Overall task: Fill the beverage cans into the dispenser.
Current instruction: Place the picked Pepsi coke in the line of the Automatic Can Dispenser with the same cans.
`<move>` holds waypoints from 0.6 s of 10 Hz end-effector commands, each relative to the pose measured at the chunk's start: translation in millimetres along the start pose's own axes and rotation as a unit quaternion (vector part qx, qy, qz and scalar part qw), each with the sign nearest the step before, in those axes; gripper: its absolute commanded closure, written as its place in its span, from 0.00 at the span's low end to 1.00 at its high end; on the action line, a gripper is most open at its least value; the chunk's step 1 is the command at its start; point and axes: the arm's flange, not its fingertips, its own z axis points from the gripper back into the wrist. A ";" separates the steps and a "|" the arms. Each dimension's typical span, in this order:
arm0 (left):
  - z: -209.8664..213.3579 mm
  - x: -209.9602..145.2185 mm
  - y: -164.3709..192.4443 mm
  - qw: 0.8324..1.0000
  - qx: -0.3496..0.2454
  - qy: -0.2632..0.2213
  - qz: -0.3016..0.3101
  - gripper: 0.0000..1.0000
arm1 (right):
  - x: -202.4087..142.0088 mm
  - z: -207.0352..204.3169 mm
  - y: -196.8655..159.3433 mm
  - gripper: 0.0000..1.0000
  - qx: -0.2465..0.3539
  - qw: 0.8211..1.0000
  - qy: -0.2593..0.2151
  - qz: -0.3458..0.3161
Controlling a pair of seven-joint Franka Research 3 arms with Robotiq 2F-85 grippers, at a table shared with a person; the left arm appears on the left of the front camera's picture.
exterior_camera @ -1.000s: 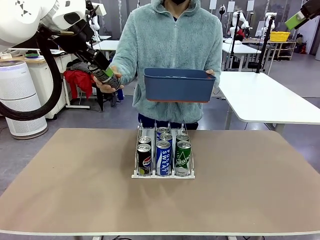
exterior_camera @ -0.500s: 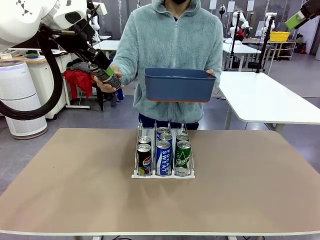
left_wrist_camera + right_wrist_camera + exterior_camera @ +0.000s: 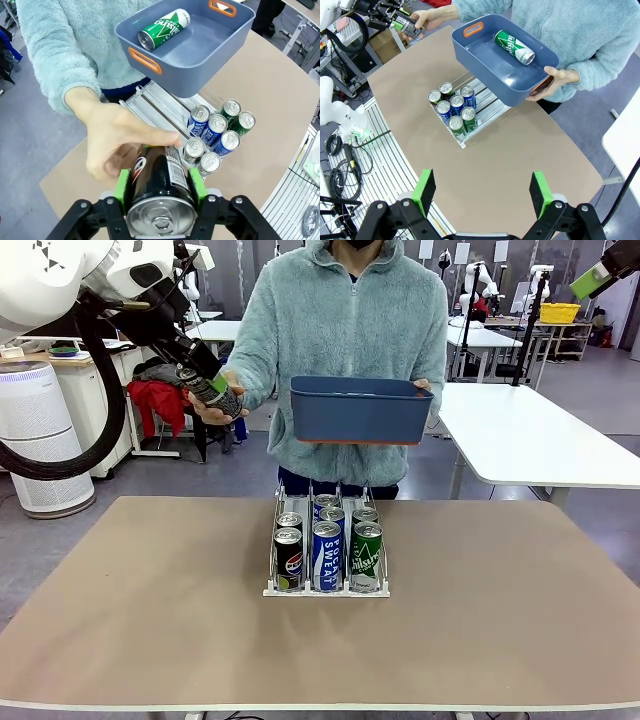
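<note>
While the left gripper is pinching a black can between its two green pads, the can is lying lengthwise between the fingers, its silver top and pull tab facing the wrist and its body pointing away. It is hanging in the air beyond the far left edge of the table, well above it. The can is showing a round red, white and blue logo and a white panel of small print. A person's hand is wrapping around the can's far end, thumb lying across it, so both hand and pads are touching it. The person's other hand is holding a blue bin with orange handles above the dispenser; a green can is lying on its side inside. In the dispenser, seven cans are standing upright in three lanes: two black on the left, three blue in the middle, two green on the right. The right gripper is hovering high over the table, fingers spread wide, holding nothing
</note>
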 end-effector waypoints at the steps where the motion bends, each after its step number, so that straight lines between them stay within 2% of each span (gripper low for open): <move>1: 0.0 -1.8 1.7 1.000 -0.003 0.000 0.000 1.00 | -0.7 -1.6 0.2 0.00 0.003 1.000 0.000 0.000; 6: 0.0 -1.8 1.7 1.000 -0.003 0.000 0.000 1.00 | -0.7 -1.6 0.2 0.00 0.003 1.000 0.000 0.000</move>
